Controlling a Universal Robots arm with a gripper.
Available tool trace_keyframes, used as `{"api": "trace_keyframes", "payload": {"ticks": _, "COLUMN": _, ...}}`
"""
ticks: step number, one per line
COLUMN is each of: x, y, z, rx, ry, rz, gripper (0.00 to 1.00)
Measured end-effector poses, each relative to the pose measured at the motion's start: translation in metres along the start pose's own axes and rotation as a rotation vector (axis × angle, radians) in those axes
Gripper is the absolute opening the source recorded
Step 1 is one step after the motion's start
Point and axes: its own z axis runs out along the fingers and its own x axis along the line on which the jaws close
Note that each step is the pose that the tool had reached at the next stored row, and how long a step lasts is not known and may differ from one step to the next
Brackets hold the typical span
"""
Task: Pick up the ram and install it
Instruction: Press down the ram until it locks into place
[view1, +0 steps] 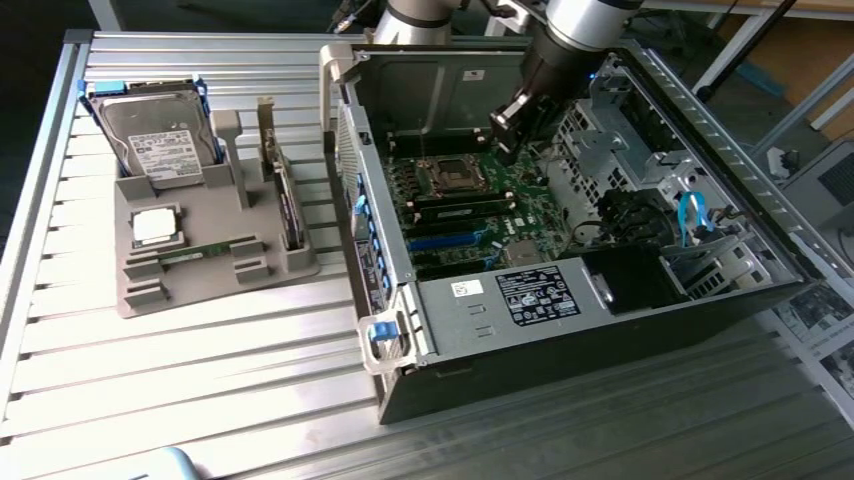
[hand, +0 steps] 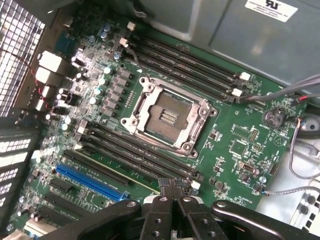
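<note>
fingers (hand: 172, 186): shut, tips pressed together, nothing seen between them. in the wrist view they sit right over one end of the memory slot bank (hand: 135, 160), by the white latch (hand: 195, 184). cannot tell whether the tips touch the board.

ram (hand: 117, 172): a thin stick with a pale green edge stands in one slot of that bank, just beside the blue slot (hand: 90, 181). in the exterior view the same ram (view1: 461, 208) lies at about 5 o'clock from the cpu socket (view1: 447, 175), inside the open computer case (view1: 400, 320). the gripper (view1: 514, 135) hangs at about 2 o'clock from the socket. the socket is empty, its frame shut over bare contacts.

further out: a grey holder (view1: 147, 290) rests on the slatted surface (view1: 174, 400), at 9 o'clock from the case and well apart from the arm. it carries a second green stick (view1: 200, 252) standing on its long edge, a square silver cpu chip (view1: 154, 225) and a hard drive (view1: 158, 145) leaning at its far end.

step, as judged: the pick-up is done and the install is at the seating stage, stick in the slot and fingers empty. cannot tell if it is fully home or the latches are shut.

any further move calls for pressure straight down and square to the slot, keeping off the latch and the nearby wires (hand: 280, 92).
</note>
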Motion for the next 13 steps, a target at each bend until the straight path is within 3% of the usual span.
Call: {"api": "trace_keyframes", "payload": {"ticks": 13, "x": 0.0, "y": 0.0, "z": 0.0005, "rx": -0.0082, "ry": -0.0054, "rz": 0.119, "gripper": 0.11}}
